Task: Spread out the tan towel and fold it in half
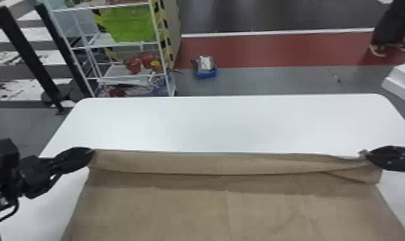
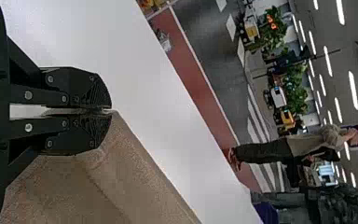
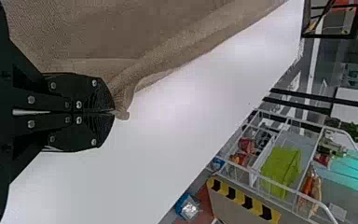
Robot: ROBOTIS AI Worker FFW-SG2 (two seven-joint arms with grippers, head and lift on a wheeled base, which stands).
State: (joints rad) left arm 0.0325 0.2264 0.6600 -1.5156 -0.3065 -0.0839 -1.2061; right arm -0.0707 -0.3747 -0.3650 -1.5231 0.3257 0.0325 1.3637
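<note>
The tan towel (image 1: 211, 208) lies spread across the near part of the white table, its far edge rolled or folded over in a narrow band. At that edge's left corner is my left gripper (image 1: 93, 153); at the right corner is my right gripper (image 1: 367, 154). In the left wrist view the left gripper (image 2: 109, 111) is shut on the towel (image 2: 121, 158), cloth pinched between its fingers. The right wrist view has the right gripper (image 3: 114, 113) shut on a small bunched corner of the towel (image 3: 168, 51). The towel's near edge is out of sight.
Bare white tabletop (image 1: 230, 121) stretches beyond the towel to the table's far edge. Behind it at the left stands a white wire shelf (image 1: 128, 45) with a green bin (image 1: 128, 24). A small blue-based item (image 1: 205, 67) sits on the floor past the table.
</note>
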